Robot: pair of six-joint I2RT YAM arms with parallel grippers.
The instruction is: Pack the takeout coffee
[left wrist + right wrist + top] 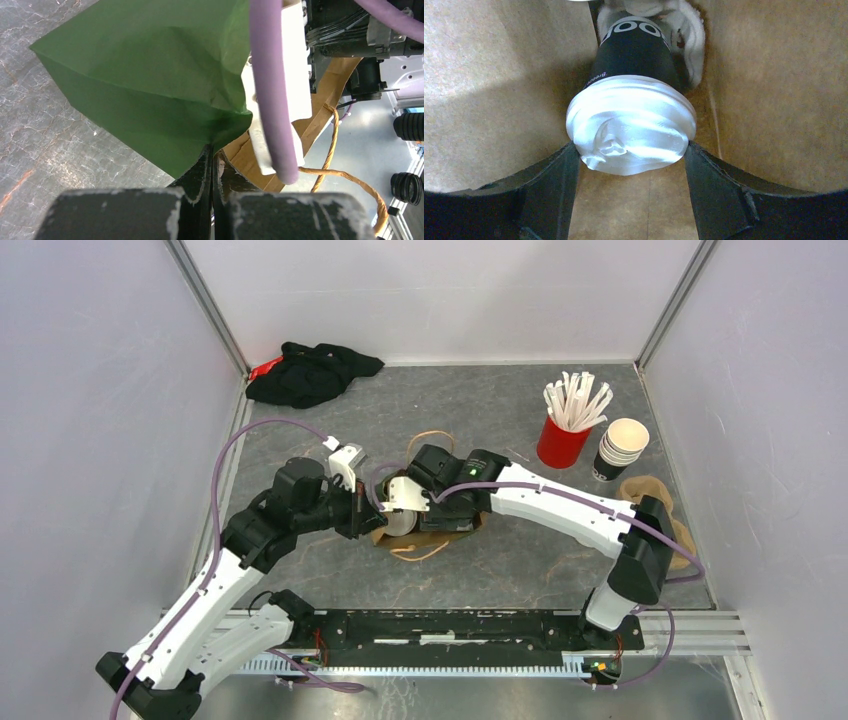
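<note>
Right gripper [631, 150] clasping lidded coffee cup [634, 50] inside brown bag [499, 75], left gripper [212, 160] pinched on green paper [145, 80]

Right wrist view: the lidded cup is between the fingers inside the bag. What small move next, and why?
Probably ease the lidded cup slightly deeper before releasing. The right gripper grips its white lid inside the paper bag, whose edge the left gripper pinches; whether it is seated is unclear.

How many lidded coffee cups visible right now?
2: lidded coffee cups inside the brown paper bag, one gripped by the right pincer.
</note>
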